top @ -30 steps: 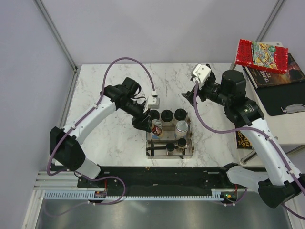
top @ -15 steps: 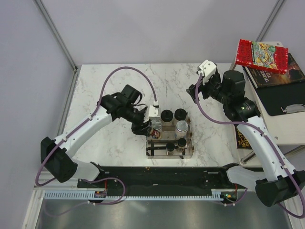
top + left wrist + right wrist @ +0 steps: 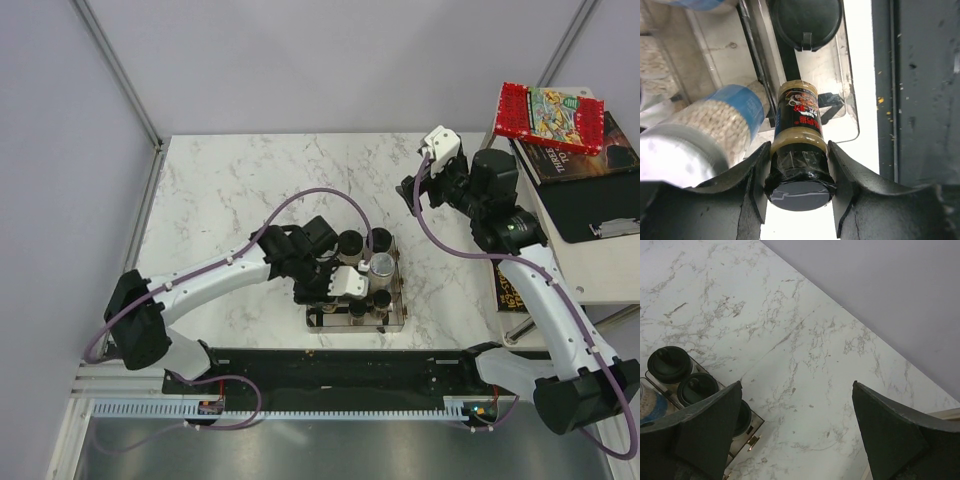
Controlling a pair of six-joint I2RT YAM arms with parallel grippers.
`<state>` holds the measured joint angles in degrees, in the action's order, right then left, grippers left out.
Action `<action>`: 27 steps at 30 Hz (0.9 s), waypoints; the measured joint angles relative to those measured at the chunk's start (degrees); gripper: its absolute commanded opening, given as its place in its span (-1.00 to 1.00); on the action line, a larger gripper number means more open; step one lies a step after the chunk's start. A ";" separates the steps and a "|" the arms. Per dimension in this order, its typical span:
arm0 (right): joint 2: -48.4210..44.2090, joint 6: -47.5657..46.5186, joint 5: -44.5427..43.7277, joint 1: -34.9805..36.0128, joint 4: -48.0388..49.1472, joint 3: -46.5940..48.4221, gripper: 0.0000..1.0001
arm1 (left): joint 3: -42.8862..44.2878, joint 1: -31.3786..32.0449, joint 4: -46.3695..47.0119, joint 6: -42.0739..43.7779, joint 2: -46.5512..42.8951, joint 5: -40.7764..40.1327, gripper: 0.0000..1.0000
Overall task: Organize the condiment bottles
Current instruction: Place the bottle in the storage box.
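My left gripper (image 3: 799, 182) is shut on a slim brown spice bottle (image 3: 799, 135) with a dark taped cap, held over the front part of the clear rack (image 3: 355, 324). In the top view this gripper (image 3: 338, 292) is plainly visible over the rack. A beige-filled blue-labelled bottle (image 3: 722, 117) stands to its left, and a black-lidded jar (image 3: 806, 22) lies beyond. The top view shows black-lidded jars (image 3: 350, 242), a silver-capped bottle (image 3: 381, 266) and slim dark-capped bottles (image 3: 381, 298) in the rack. My right gripper (image 3: 795, 425) is open and empty above the marble, right of the jars (image 3: 669, 364).
The rack's black bars (image 3: 757, 55) cross between its compartments. The black strip (image 3: 330, 368) runs along the table's near edge. Books and a red box (image 3: 550, 115) lie on a side surface at the right. Bare marble (image 3: 250, 180) spreads left of and behind the rack.
My left gripper has carried the spice bottle from the rack's back left toward its front row. My right gripper has drawn back and up a little, away from the rack.
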<state>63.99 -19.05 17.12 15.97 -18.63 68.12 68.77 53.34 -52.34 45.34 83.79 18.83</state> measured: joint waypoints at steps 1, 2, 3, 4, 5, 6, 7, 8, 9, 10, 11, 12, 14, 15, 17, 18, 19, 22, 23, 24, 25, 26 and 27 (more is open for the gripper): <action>-0.11 0.02 0.07 -0.09 0.09 -0.39 0.96 | 0.00 0.74 0.22 -0.07 0.98 -1.33 -0.96; -0.22 0.02 0.20 -0.24 0.20 -0.87 0.96 | -0.02 1.46 0.35 -0.11 2.03 -2.51 -0.96; -0.31 0.02 0.39 -0.42 0.24 -1.27 0.96 | -0.04 2.16 0.42 -0.13 3.04 -3.58 -0.97; -0.37 0.02 0.52 -0.52 0.24 -1.49 0.96 | -0.07 2.73 0.52 -0.13 3.91 -4.33 -0.96; -0.46 0.02 0.74 -0.76 0.46 -1.90 0.96 | -0.07 3.52 0.57 -0.20 5.05 -5.35 -0.97; -0.57 0.02 0.87 -0.87 0.63 -2.14 0.96 | -0.07 3.91 0.63 -0.26 5.73 -5.73 -0.97; -0.61 0.02 0.94 -0.94 0.70 -2.29 0.96 | -0.07 4.24 0.68 -0.31 6.27 -6.12 -0.96; -0.68 0.02 1.01 -1.07 0.94 -2.45 0.96 | -0.07 4.52 0.72 -0.37 6.80 -6.43 -0.94; -0.74 0.02 1.05 -1.16 1.14 -2.62 0.96 | -0.07 4.63 0.72 -0.44 7.08 -6.47 -0.87; -0.83 0.02 1.07 -1.20 1.25 -2.75 0.96 | -0.07 4.66 0.72 -0.46 7.23 -6.49 -0.64; -0.96 0.00 1.09 -1.20 1.40 -2.99 0.96 | -0.07 4.66 0.74 -0.48 7.34 -6.43 -0.58; -1.07 0.00 1.07 -1.20 1.46 -3.17 0.96 | -0.07 4.63 0.74 -0.48 7.37 -6.43 -0.54; -1.27 0.00 1.11 -1.20 1.64 -3.43 0.96 | -0.07 4.63 0.74 -0.48 7.39 -6.25 -0.39; -1.38 0.00 1.14 -1.20 1.79 -3.67 0.96 | -0.07 4.63 0.79 -0.48 7.45 -6.19 -0.33; -1.49 0.00 1.18 -1.22 1.97 -3.98 0.96 | -0.07 4.63 0.90 -0.48 7.74 -6.03 -0.21; -1.49 0.00 1.22 -1.22 1.95 -4.02 0.96 | -0.07 4.63 1.01 -0.48 8.04 -5.68 -0.15; -1.49 0.00 1.25 -1.22 1.97 -4.07 0.96 | -0.07 4.63 1.11 -0.48 8.39 -5.40 -0.07; -1.60 0.00 1.27 -1.25 2.25 -4.42 0.96 | -0.02 4.66 1.46 -0.48 9.77 -4.76 0.10; -1.64 0.00 1.27 -1.25 2.36 -4.57 0.96 | 0.22 4.63 1.46 -0.50 9.92 -4.70 0.17; -1.68 0.00 1.27 -1.25 2.38 -4.70 0.96 | 0.35 4.63 1.64 -0.52 9.97 -4.61 0.25; -1.75 0.00 1.27 -1.27 2.38 -4.85 0.96 | 0.46 4.66 1.62 -0.52 10.14 -4.35 0.51; -1.79 0.00 1.29 -1.29 2.38 -4.98 0.96 | 0.55 4.66 1.60 -0.59 10.36 -4.02 0.75; -1.79 0.00 1.31 -1.33 2.36 -5.03 0.96 | 0.61 4.66 1.57 -0.70 10.56 -3.69 0.98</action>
<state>62.19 -19.05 18.44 14.63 -16.27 63.09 69.38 58.00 -50.76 44.64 94.35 15.14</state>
